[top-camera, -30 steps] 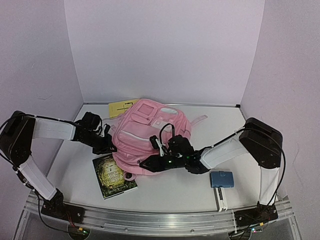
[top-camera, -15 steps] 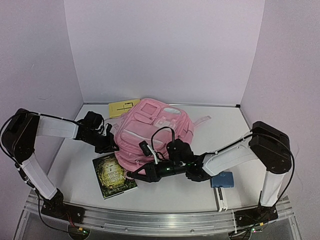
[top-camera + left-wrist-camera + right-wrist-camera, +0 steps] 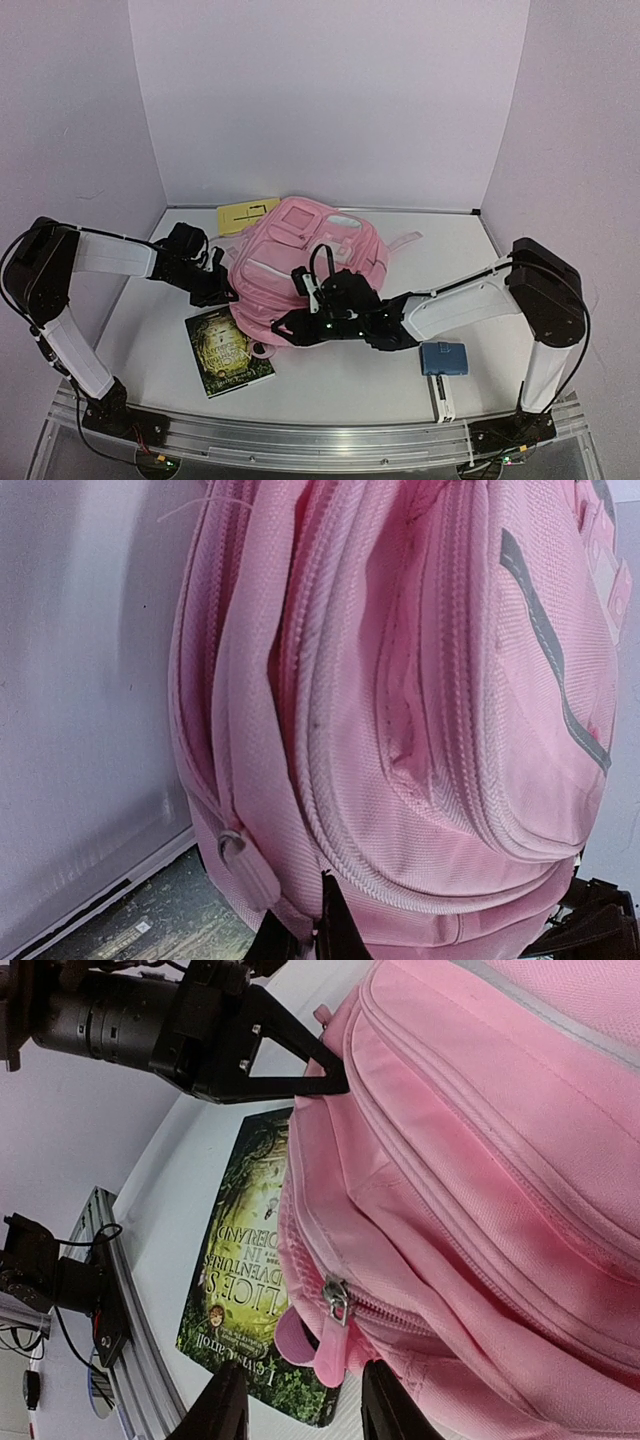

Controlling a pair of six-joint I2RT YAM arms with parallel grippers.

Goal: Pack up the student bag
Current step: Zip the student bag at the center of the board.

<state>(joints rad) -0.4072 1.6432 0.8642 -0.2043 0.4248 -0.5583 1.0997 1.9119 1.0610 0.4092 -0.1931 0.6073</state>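
While the left gripper [image 3: 222, 293] is clamping the edge of the student bag [image 3: 300, 255] mid-table, the right gripper [image 3: 300, 1402] is hovering half-spread and empty at the zip pull [image 3: 335, 1322]. Judgement: centre the tab between the jaws before closing.

The student bag [image 3: 300, 255] lies in the middle of the white tabletop [image 3: 340, 380], with a yellow sheet [image 3: 243, 215] towards the far left corner. Nearer the front edge lie a green book [image 3: 228, 352] on the left and a blue pouch [image 3: 446, 358] on the right.
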